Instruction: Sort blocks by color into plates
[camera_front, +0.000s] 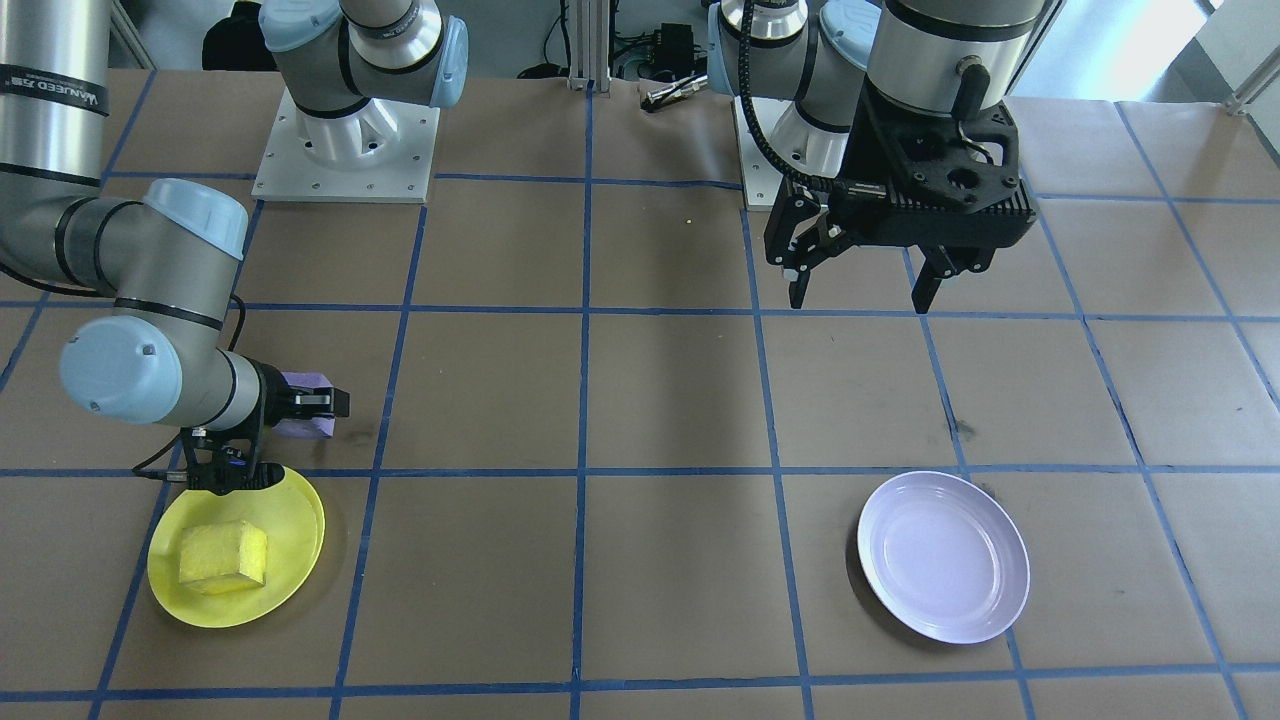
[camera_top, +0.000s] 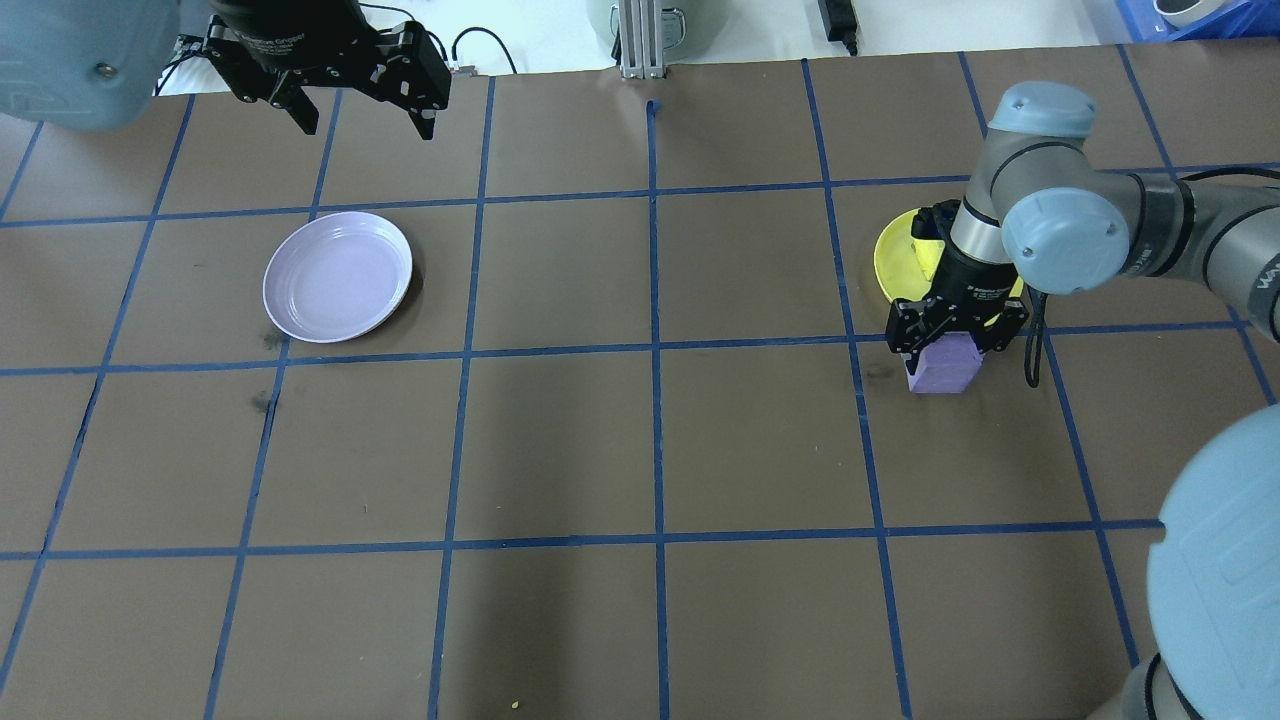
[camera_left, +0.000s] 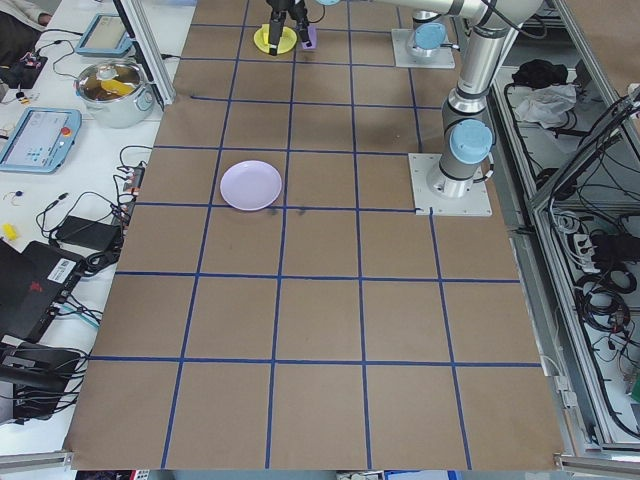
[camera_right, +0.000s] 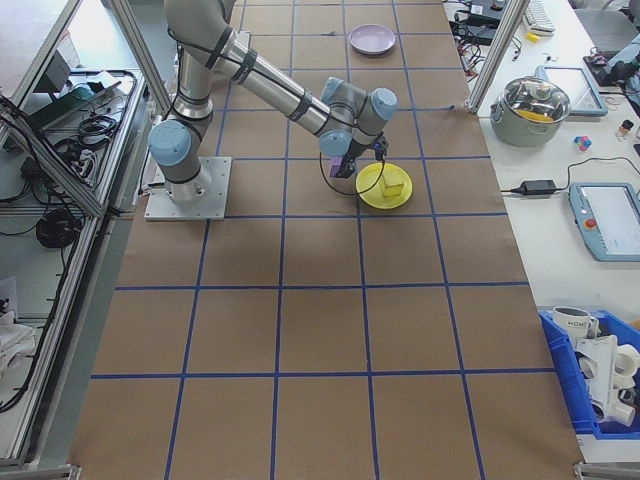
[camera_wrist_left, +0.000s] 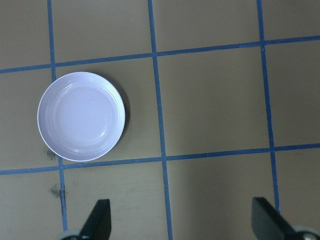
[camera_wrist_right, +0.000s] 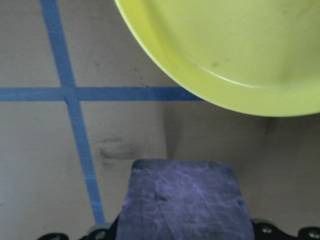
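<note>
Here, right gripper (camera_top: 945, 345) clamped on one upright purple block (camera_top: 943, 366) beside yellow plate (camera_front: 290, 570), one yellow block (camera_front: 223, 555) inside, left gripper (camera_front: 860, 290) wide open, empty, one lavender plate (camera_front: 943, 556).

One foam block (camera_front: 223, 557) sits in a plate (camera_front: 290, 580) on the surface's (camera_front: 660, 400) right; beside that plate, the right gripper (camera_top: 950, 340) grips a second block (camera_top: 943, 366); another plate (camera_top: 337, 276) lies far left.

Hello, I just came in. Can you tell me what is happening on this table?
The robot sorts blocks by color. The yellow block already lies in the yellow plate. The right pincer is closed on the purple block beside that plate. The lavender plate is empty, and the left pincer hangs open above the table.
</note>
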